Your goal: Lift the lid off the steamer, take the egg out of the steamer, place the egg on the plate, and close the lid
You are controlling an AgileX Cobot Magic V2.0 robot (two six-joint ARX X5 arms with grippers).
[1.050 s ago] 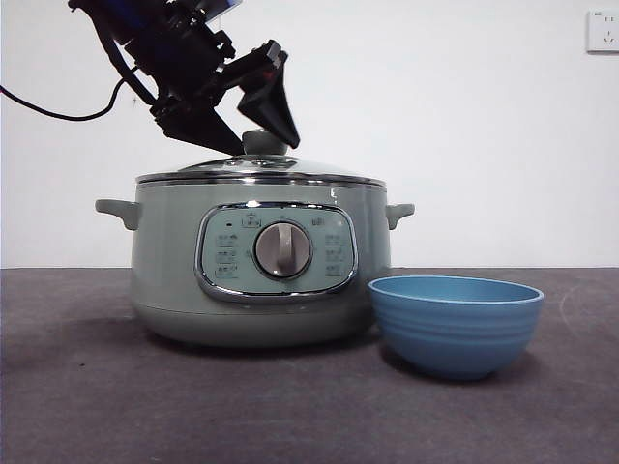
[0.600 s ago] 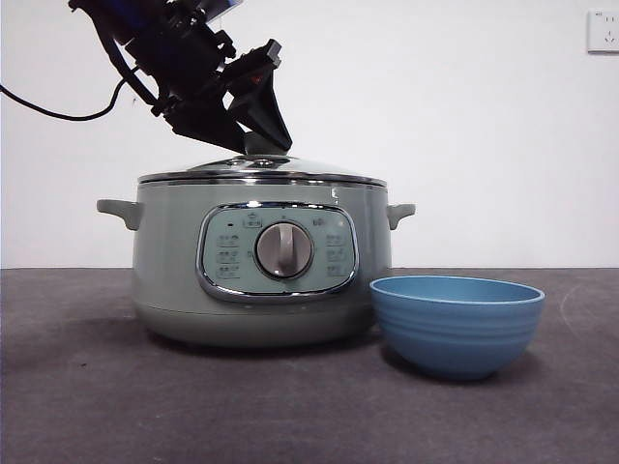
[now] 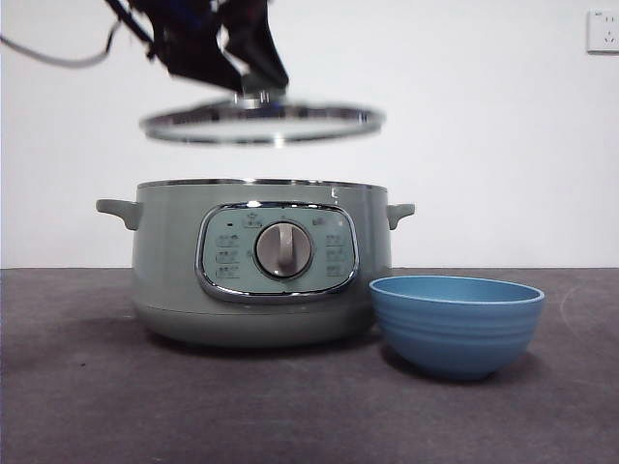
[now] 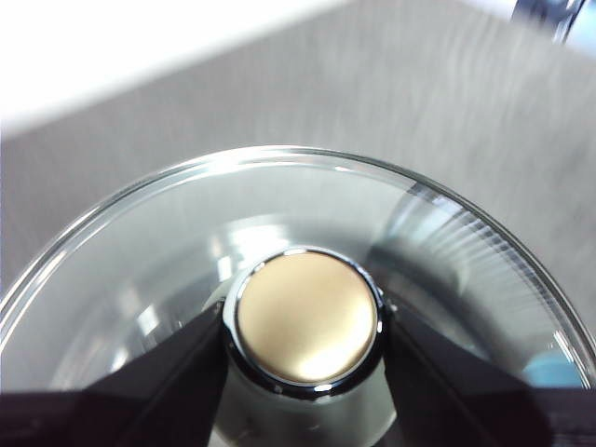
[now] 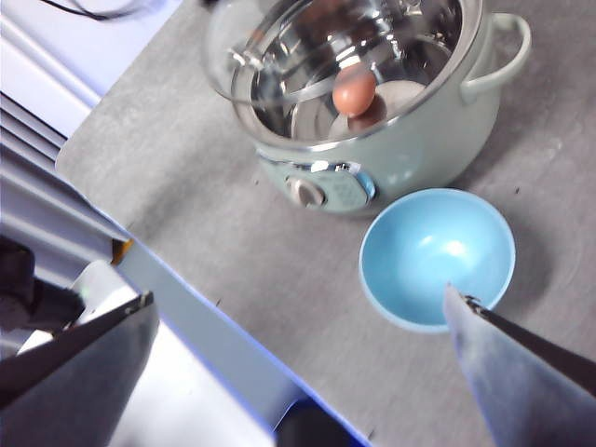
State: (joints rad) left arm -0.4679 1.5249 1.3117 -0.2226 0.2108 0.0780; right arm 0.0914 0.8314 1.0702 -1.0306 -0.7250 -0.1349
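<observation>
Lab bench — bare white wall [image 3: 464, 116], wall socket [image 3: 603, 31]

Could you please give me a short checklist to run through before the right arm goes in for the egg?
1. Left gripper shut on the lid's knob: ok.
2. Lid lifted clear above the steamer: ok.
3. Egg visible inside the steamer: ok.
4. Lid out of the way of the egg: cannot tell, since it overlaps the opening in the right wrist view.
5. Right gripper open, away from the pot: ok.
6. Plate empty beside the steamer: ok.
</observation>
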